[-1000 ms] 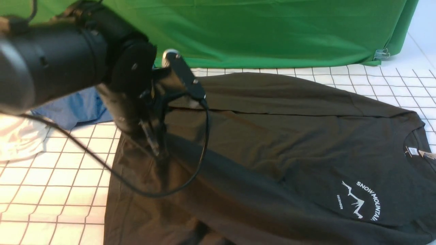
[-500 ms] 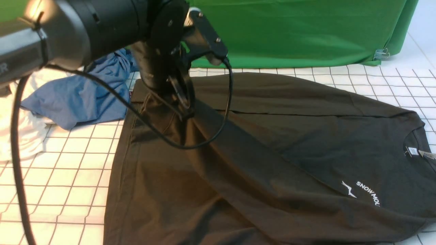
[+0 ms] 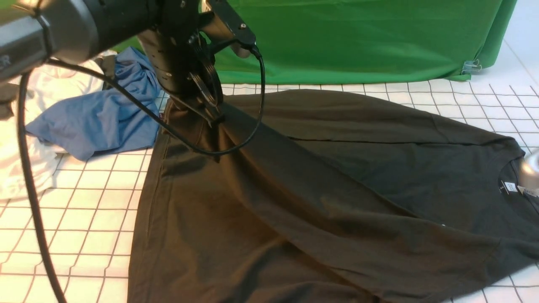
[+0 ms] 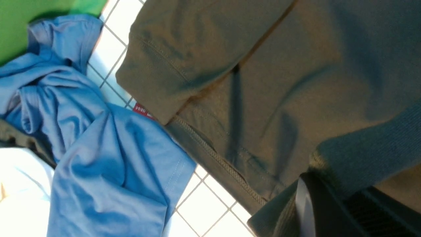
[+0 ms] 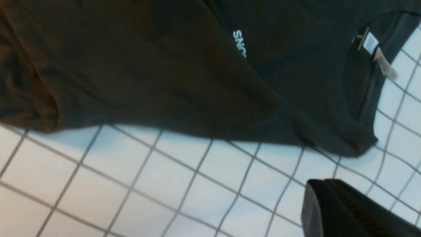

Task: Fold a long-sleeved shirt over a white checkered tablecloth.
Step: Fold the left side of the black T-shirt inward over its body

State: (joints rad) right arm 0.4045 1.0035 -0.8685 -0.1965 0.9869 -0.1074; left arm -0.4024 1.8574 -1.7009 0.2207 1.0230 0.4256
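Observation:
The dark long-sleeved shirt (image 3: 337,181) lies spread on the white checkered tablecloth (image 3: 76,219), its neck tag (image 3: 510,186) at the right. My left gripper (image 3: 212,118) is shut on the shirt's sleeve at the far left and holds it up. The sleeve stretches diagonally across the body and covers the chest print. In the left wrist view the ribbed cuff (image 4: 368,151) sits pinched at the left gripper (image 4: 309,184). My right gripper (image 5: 315,191) is shut and holds nothing. It hovers over the tablecloth (image 5: 148,177) beside the collar, with the print (image 5: 239,42) partly showing.
A blue garment (image 3: 101,118) and white garments (image 3: 21,168) are piled at the far left, touching the shirt's hem corner. A green cloth (image 3: 358,38) hangs along the back, clipped (image 3: 472,66) at the right. The left arm's cable (image 3: 236,143) loops over the shirt.
My left gripper has risen and moved back toward the green cloth with the sleeve, which now hides the chest print. A silver part of the right arm has appeared at the right edge.

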